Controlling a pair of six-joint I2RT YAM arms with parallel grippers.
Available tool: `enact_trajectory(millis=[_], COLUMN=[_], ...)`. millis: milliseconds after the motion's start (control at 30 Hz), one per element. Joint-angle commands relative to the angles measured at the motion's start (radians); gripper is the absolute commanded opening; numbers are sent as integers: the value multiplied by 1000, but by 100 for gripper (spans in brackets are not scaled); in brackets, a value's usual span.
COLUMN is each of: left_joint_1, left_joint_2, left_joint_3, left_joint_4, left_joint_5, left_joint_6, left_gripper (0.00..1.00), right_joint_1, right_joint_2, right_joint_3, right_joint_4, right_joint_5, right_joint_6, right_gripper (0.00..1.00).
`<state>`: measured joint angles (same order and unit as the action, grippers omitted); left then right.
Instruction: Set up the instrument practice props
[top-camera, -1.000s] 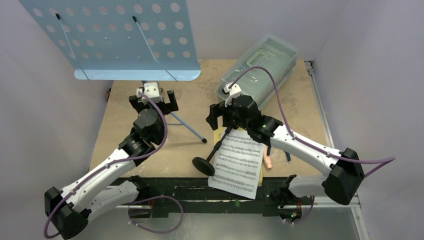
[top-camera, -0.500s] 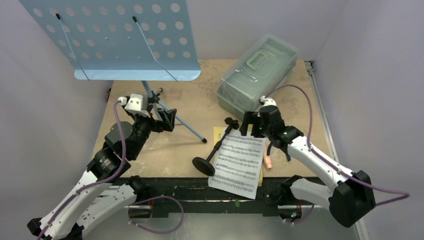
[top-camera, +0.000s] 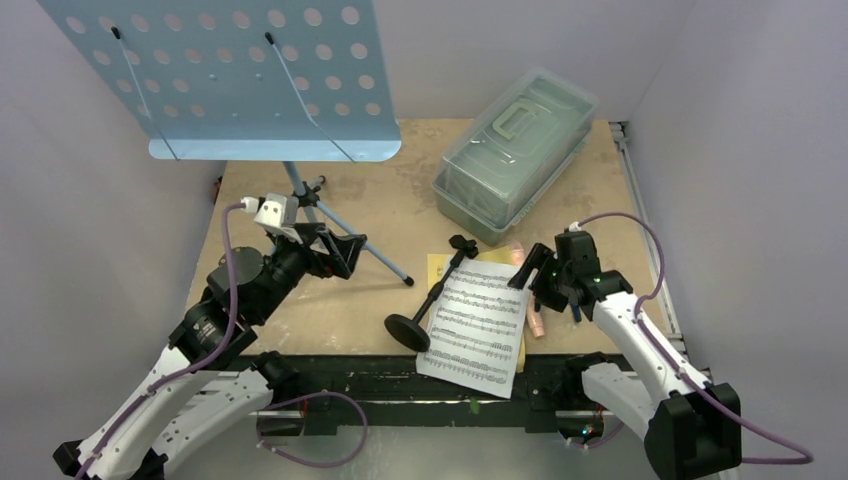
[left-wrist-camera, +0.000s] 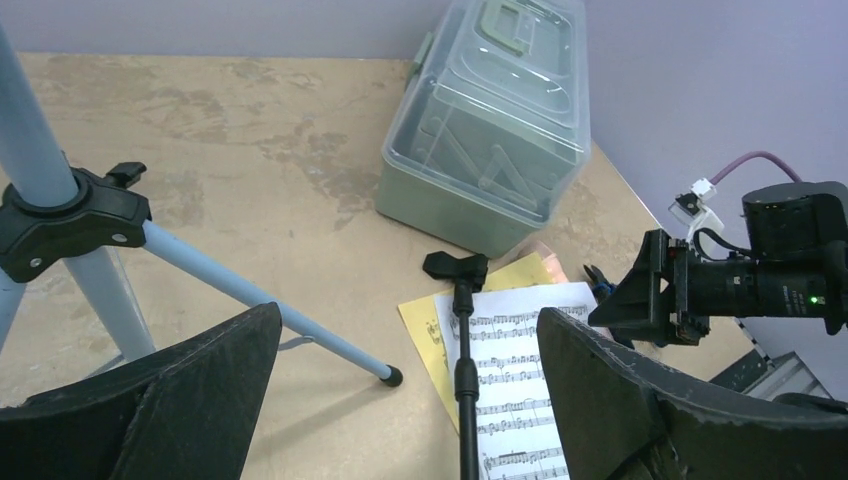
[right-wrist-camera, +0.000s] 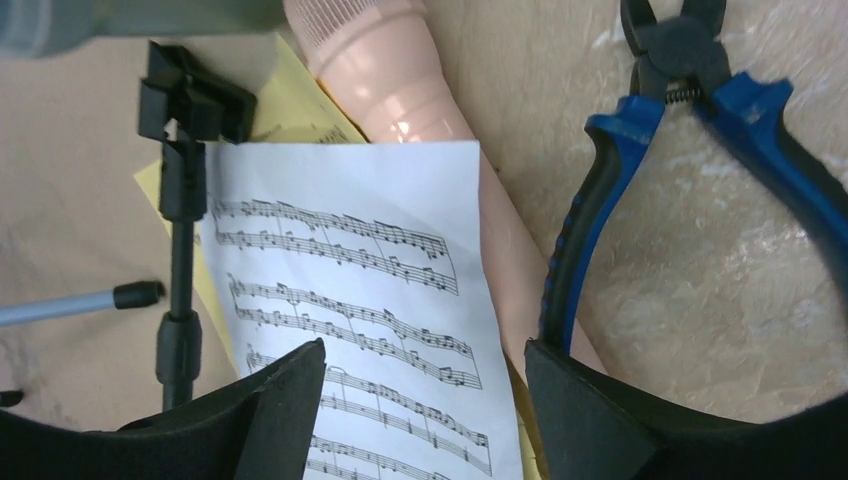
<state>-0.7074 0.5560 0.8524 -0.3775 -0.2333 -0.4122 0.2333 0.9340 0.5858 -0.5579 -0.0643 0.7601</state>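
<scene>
A: Quick, where are we w/ the props?

B: Music stand (top-camera: 230, 80) is up on its tripod, far-left of the bench (top-camera: 400, 200). The rest lies flat, centre-near. White sheet (top-camera: 478, 325) sits on a yellow sheet (top-camera: 437, 270). Mic stand (top-camera: 430, 300) is on its side along the sheets' left edge, round base toward the arms, clip toward the clear box (top-camera: 515, 150).

A: Toy mic?

B: Toy mic (right-wrist-camera: 385, 70), peach-pink, runs along the white sheet's right edge, partly tucked under it. Pliers (right-wrist-camera: 600, 210) are just beside it on the right. Not ours.

A: Who's working?

B: Right pincer (top-camera: 533, 288), I'd say. It's low over that sheet edge + mic, jaws apart, nothing in them. Looks like a pick being lined up. Mic or paper, can't tell which.

A: Left?

B: Left pincer (top-camera: 341, 252) is wide open, empty, by the tripod legs, facing the pile.

A: Next move needs?

B: IMO, if it's the mic: close on the barrel w/o pinching paper or snagging the pliers' handle. If it's paper: a thin flat edge on a hard top is tricky, prob. slide it first.

A: Surface, room?

B: Tan board, scuffed + blotchy, w/ a glossy patch under the pliers. Plain pale-lilac walls (top-camera: 720, 100) on three sides, black rail (top-camera: 400, 370) along the near edge.
</scene>
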Motion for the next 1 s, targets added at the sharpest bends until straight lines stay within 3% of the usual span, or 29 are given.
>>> enact_trajectory(millis=[0,400,600,700,833,967], left_joint_1=[2,2,1,2,1,2], left_joint_2=[15,37,44,52,56,54], left_joint_3=[20,35,32,32,34,41], left_joint_4=[1,5,21,31,29,16], left_joint_5=[62,83,84,92,100,102], left_joint_6=[-19,-38,-44,-50,-53,-51], left_gripper=[100,100,100,100,100,100], right_joint_1=[-3,-2,-2,-2,-2,-2], right_joint_2=[10,76,4,-22,-34,-41], right_joint_3=[-39,-84,-48,-35,0,-11], right_joint_4=[-68,-1,-43,14,80,166], right_joint_5=[-76,-112,-37,-26,-9,-104], right_joint_6=[-9,-49,-60,-58,-82,-96], right_gripper=[76,77,85,86,83,75])
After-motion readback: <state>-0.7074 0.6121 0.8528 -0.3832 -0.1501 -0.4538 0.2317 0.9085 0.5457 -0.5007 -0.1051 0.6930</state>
